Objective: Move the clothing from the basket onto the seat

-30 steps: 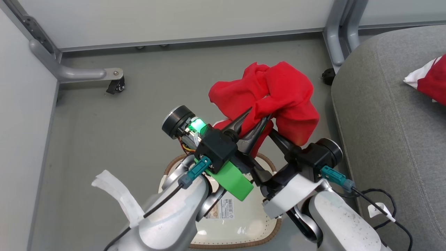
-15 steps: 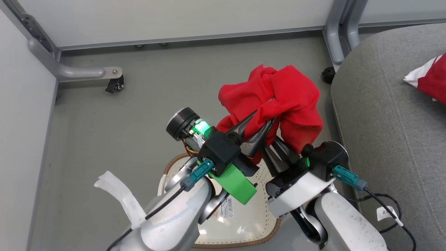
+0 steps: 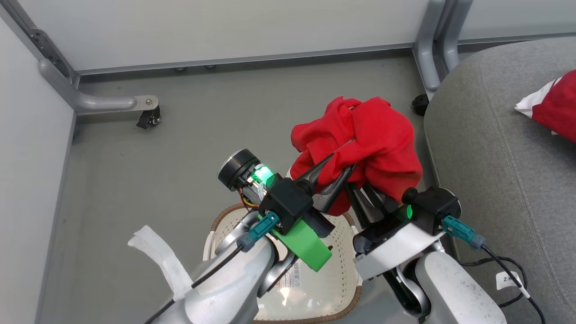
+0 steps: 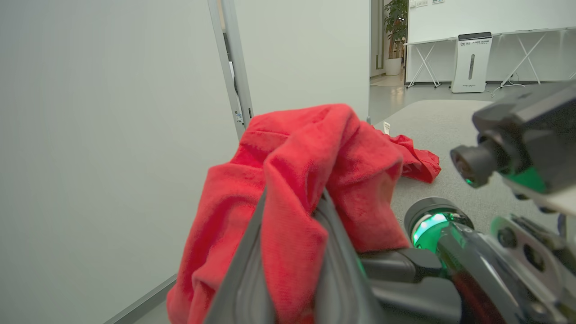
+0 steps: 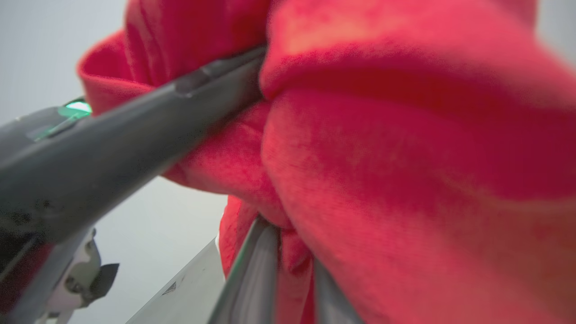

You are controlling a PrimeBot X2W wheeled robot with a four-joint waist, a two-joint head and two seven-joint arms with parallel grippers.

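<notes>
One red piece of clothing (image 3: 364, 135) hangs bunched in the air above the floor, between the basket and the seat. My left gripper (image 3: 343, 161) is shut on a fold of it, and the left wrist view shows red cloth (image 4: 310, 162) pinched between the fingers (image 4: 245, 274). My right gripper (image 3: 364, 193) reaches in from below and is shut on the same garment (image 5: 405, 157), with its fingers (image 5: 254, 274) close together on the fabric. Under my arms stands the cream basket (image 3: 342, 252). A second red garment (image 3: 551, 105) lies on the grey seat (image 3: 490, 171) at the right.
Grey metal frame legs (image 3: 427, 49) with black casters (image 3: 148, 119) stand at the back left and beside the seat's corner. White panels close off the back and left. A black cable (image 3: 508, 265) trails by my right forearm. Open grey floor (image 3: 180, 148) lies left of the garment.
My right gripper has gone from open to shut on the red garment. Both arms and the garment have shifted a little right, toward the seat.
</notes>
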